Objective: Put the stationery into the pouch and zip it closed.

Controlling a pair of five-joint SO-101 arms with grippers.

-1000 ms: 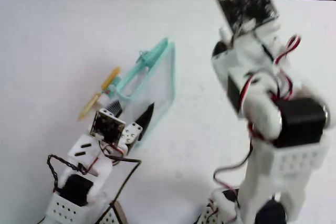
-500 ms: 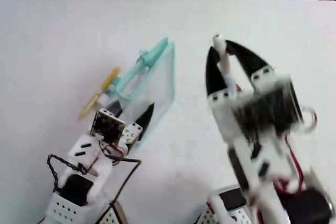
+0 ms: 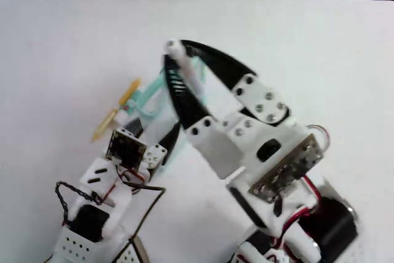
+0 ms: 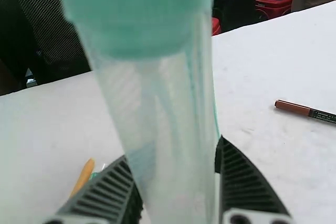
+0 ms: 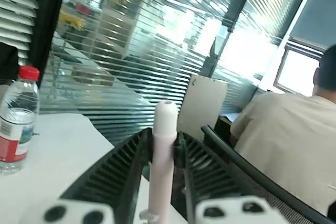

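A clear pouch [image 3: 149, 95] with a teal zipper edge stands on the table, and my left gripper [image 3: 152, 129] is shut on its near end. In the left wrist view the pouch [image 4: 157, 103] rises between the fingers of the left gripper [image 4: 173, 153]. My right gripper [image 3: 177, 52] hangs over the pouch's far end, shut on a white pen [image 3: 184, 66] and covering much of the pouch. The right wrist view has the white pen [image 5: 164, 129] clamped upright in the right gripper [image 5: 163, 136]. A yellow pen [image 3: 117, 108] lies beside the pouch.
A brown pen [image 4: 307, 112] lies on the white table, off to one side of the pouch. The yellow pen [image 4: 84, 175] shows by the left fingers. A water bottle [image 5: 16, 124] with a red cap stands on a table farther off.
The right arm has swung down and leftward from the right side of the table, bringing its gripper and the white pen over the pouch. The left arm and pouch have not moved.
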